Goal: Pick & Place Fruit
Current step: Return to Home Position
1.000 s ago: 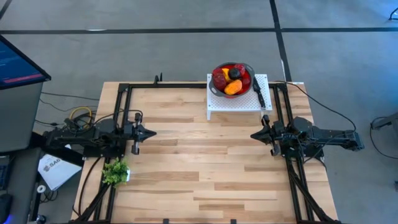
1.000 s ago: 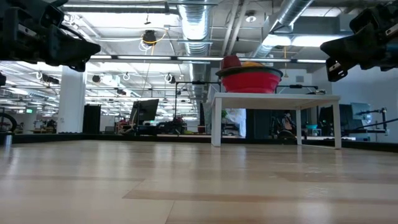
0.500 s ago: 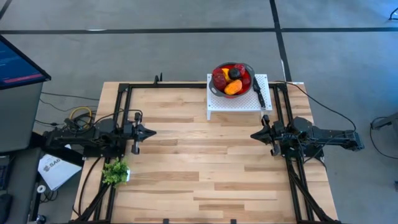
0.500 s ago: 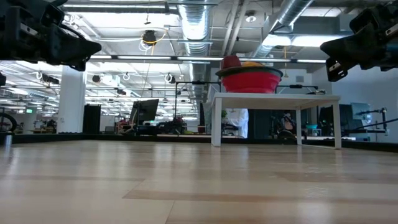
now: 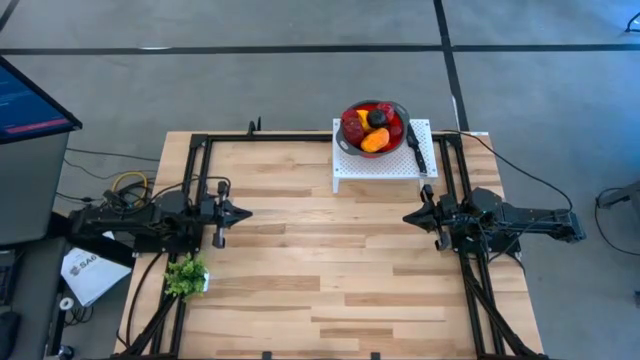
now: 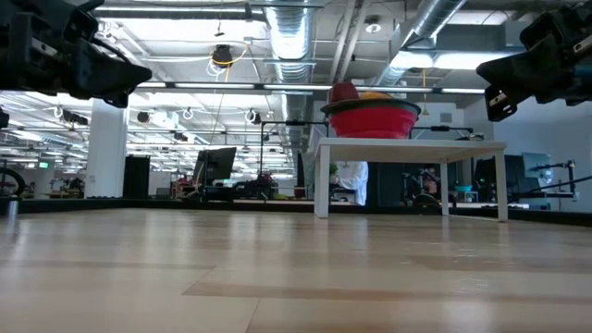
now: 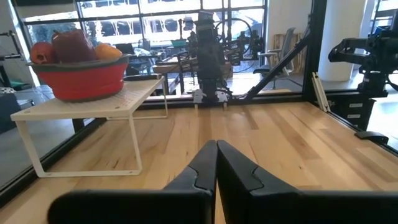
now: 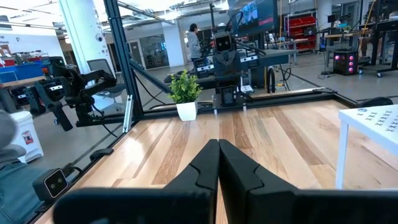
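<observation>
Fruit (image 5: 373, 128) sits half hidden in bowl (image 6: 372, 120); left tool (image 5: 245, 212), right tool (image 5: 408, 216) pinched closed.

As I view it remotely: wooden worktop (image 5: 320, 270) bearing, at its rear edge, a white perforated shelf (image 5: 350, 168) with a red strainer bowl (image 6: 375, 122) and, just beside it, a black-handled knife (image 5: 417, 150); a small potted green plant (image 5: 186, 275) stands near the left edge.
</observation>
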Tool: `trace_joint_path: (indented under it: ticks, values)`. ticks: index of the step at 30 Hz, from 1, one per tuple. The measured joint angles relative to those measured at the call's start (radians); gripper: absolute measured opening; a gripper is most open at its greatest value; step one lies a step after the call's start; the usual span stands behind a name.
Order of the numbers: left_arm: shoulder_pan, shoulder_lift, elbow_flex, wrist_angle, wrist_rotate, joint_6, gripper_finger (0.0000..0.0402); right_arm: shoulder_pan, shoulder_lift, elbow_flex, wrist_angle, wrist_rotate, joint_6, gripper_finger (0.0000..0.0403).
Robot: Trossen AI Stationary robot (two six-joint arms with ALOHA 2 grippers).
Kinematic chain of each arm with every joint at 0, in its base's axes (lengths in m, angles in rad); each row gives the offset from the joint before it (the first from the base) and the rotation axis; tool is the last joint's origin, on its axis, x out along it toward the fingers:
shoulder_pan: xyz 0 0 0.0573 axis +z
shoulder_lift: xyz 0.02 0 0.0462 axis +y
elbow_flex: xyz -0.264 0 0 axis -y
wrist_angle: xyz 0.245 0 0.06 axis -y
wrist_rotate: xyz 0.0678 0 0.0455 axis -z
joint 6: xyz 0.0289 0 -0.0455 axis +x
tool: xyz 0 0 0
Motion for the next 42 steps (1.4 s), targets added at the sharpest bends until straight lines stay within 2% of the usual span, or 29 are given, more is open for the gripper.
trace_joint_path:
  ticks: [14, 21, 25, 42]
  values:
    - [0.000, 0.004, 0.000, 0.008, 0.000, 0.000, 0.0002, 0.030, -0.002, 0.000, 0.000, 0.000, -0.010, 0.0002]
    - [0.000, 0.004, 0.000, 0.016, 0.000, 0.000, 0.0002, 0.107, -0.002, 0.000, -0.012, 0.068, -0.215, 0.0001]
    - [0.000, 0.004, 0.000, 0.016, 0.000, 0.000, 0.0002, 0.168, -0.003, 0.000, -0.025, 0.145, -0.179, 0.0001]
    - [0.000, 0.004, 0.000, 0.021, 0.000, 0.000, 0.0002, 0.185, 0.006, 0.000, -0.026, 0.150, -0.177, 0.0001]
